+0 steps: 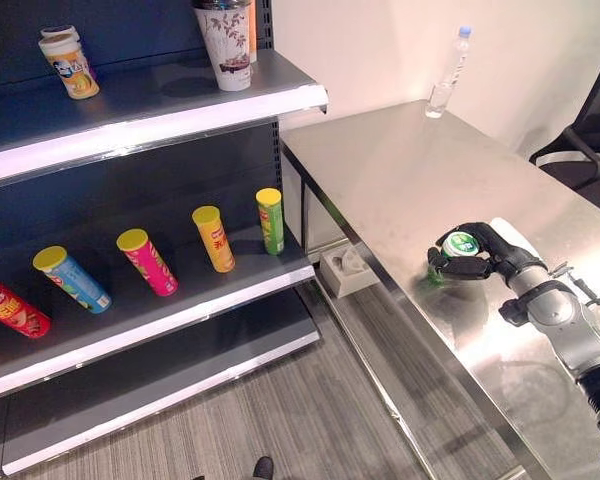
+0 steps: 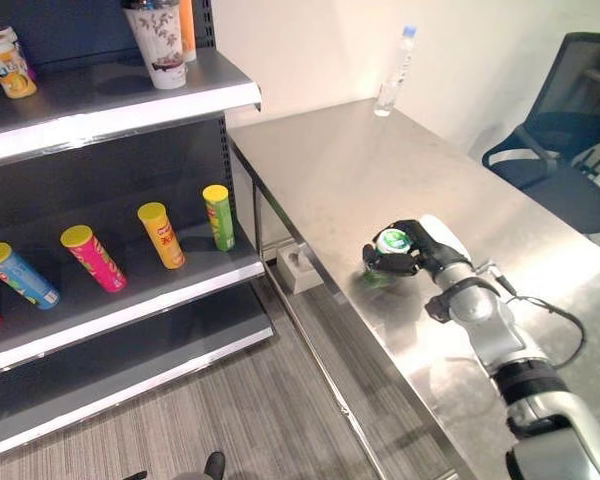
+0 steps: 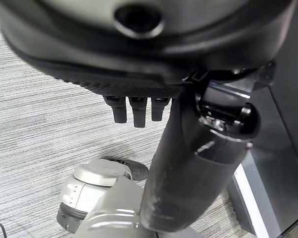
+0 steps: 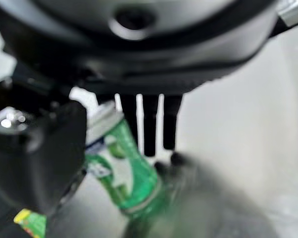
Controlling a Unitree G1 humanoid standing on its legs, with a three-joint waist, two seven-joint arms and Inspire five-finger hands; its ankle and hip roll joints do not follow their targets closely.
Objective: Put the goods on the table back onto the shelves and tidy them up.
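A small green container with a white-and-green lid (image 1: 460, 243) (image 4: 124, 173) stands on the steel table (image 1: 400, 180) near its front edge. My right hand (image 1: 500, 258) (image 2: 435, 250) reaches over it from the right. The fingers curl round its top and the thumb (image 4: 35, 148) presses its other side. The shelves (image 1: 180, 310) stand to the left of the table. My left hand (image 3: 139, 49) hangs low over the carpeted floor with its fingers (image 3: 139, 111) relaxed and nothing in it.
The middle shelf holds several tilted tubes: green (image 1: 270, 220), orange (image 1: 213, 238), pink (image 1: 147, 261), blue (image 1: 70, 278), red (image 1: 10, 308). On the top shelf are a tall cup (image 1: 225, 45) and a yellow cup (image 1: 68, 62). A water bottle (image 1: 448, 72) stands at the table's far edge. A dark chair (image 1: 590, 140) is at the right.
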